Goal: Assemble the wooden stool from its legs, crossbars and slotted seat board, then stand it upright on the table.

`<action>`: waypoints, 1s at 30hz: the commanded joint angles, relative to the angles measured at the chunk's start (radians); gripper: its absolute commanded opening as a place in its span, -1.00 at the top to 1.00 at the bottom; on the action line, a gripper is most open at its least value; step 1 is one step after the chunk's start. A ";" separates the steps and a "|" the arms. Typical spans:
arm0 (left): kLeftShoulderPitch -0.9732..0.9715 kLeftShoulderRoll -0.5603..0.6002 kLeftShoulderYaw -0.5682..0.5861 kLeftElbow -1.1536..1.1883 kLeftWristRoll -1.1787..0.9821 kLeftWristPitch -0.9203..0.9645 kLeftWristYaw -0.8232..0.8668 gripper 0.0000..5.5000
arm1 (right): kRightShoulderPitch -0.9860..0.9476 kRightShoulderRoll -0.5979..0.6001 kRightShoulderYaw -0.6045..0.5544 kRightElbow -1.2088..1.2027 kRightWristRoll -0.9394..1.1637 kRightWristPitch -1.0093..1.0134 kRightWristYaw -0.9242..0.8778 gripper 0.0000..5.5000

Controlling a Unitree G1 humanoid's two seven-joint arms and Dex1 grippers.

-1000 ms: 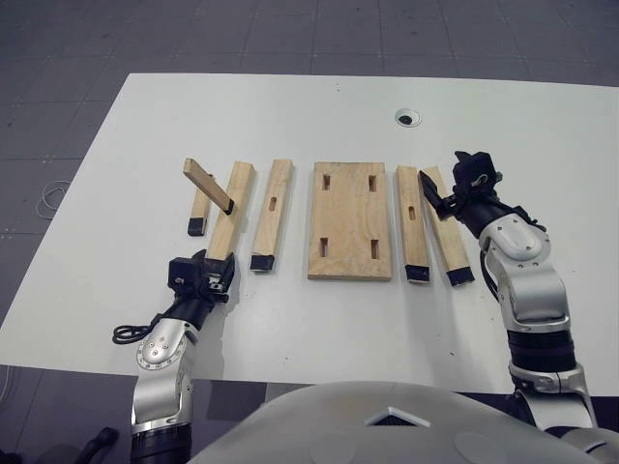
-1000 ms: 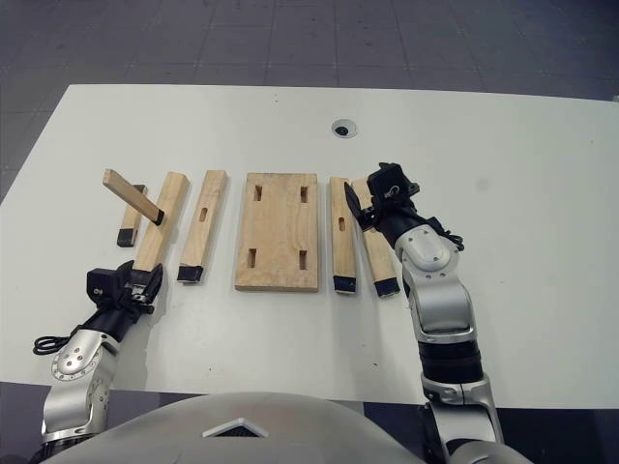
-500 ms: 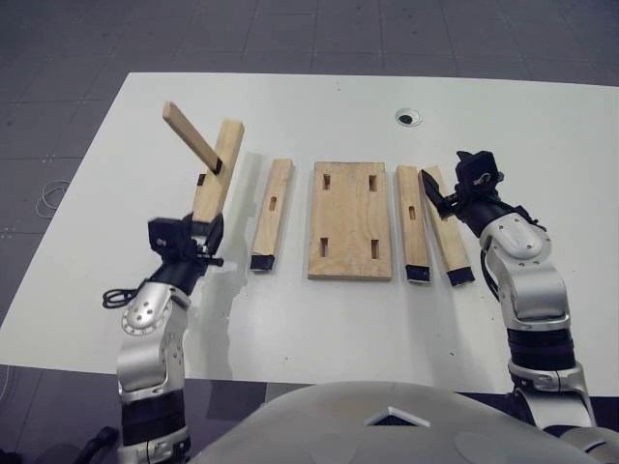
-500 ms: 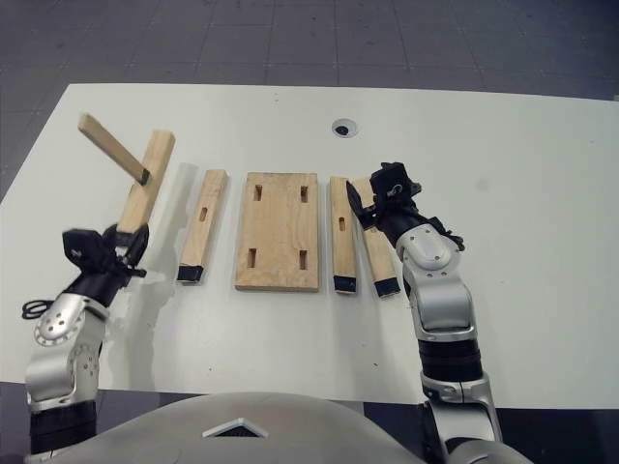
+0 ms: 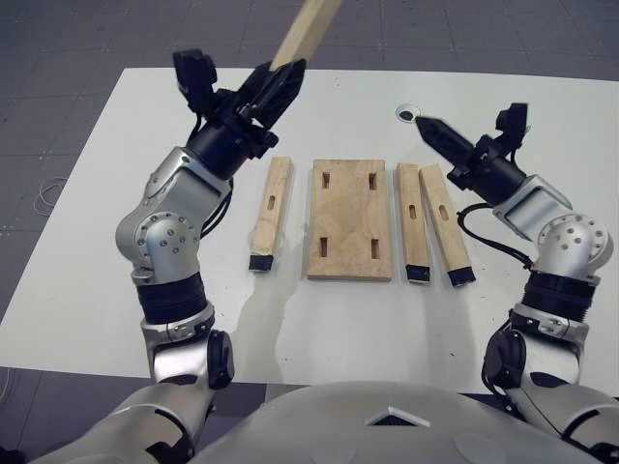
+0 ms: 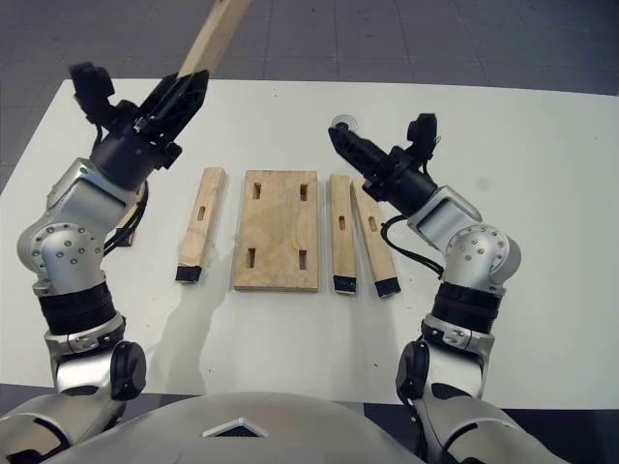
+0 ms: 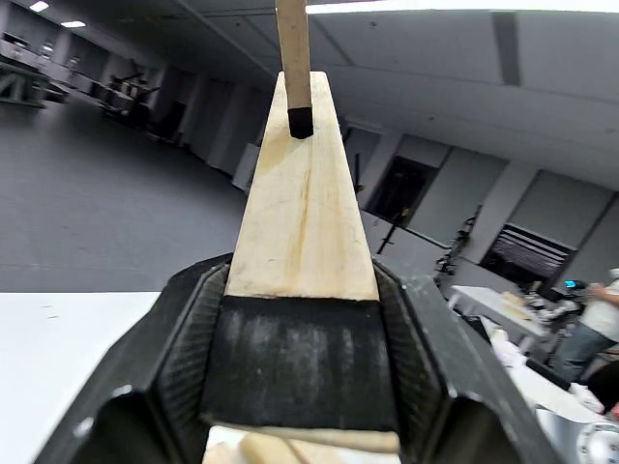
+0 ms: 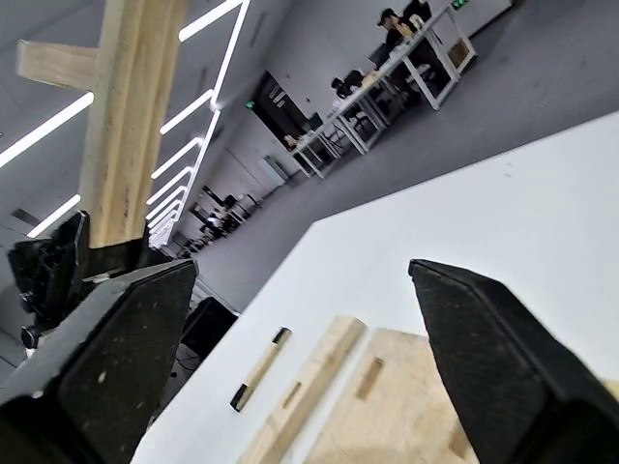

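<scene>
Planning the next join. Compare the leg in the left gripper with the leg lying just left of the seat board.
The held leg is raised off the table, clamped in the left gripper; the lying leg rests flat on it. The held leg has a crossbar plugged into its slot; the lying leg's slot is empty. Both are pale wood with a black end cap.

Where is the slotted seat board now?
In the eye views the seat board lies flat on the table, between one leg on its left and two legs on its right.
</scene>
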 commanded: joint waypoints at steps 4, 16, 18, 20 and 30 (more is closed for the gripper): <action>-0.011 -0.047 -0.013 -0.019 -0.185 0.104 0.041 0.26 | -0.067 0.045 -0.041 -0.016 0.254 0.080 -0.073 -0.92; 0.074 -0.034 -0.035 -0.045 -0.404 0.184 0.059 0.26 | -0.117 0.033 0.026 -0.005 0.496 0.113 -0.108 -1.00; 0.081 -0.033 -0.040 -0.041 -0.421 0.189 0.062 0.26 | -0.126 0.037 0.038 -0.005 0.518 0.112 -0.117 -1.00; 0.091 -0.030 -0.049 -0.042 -0.433 0.197 0.059 0.26 | -0.126 0.038 0.056 -0.007 0.542 0.118 -0.127 -1.00; 0.120 -0.006 -0.070 -0.060 -0.452 0.189 0.062 0.26 | -0.140 0.015 0.085 0.019 0.605 0.098 -0.180 -0.65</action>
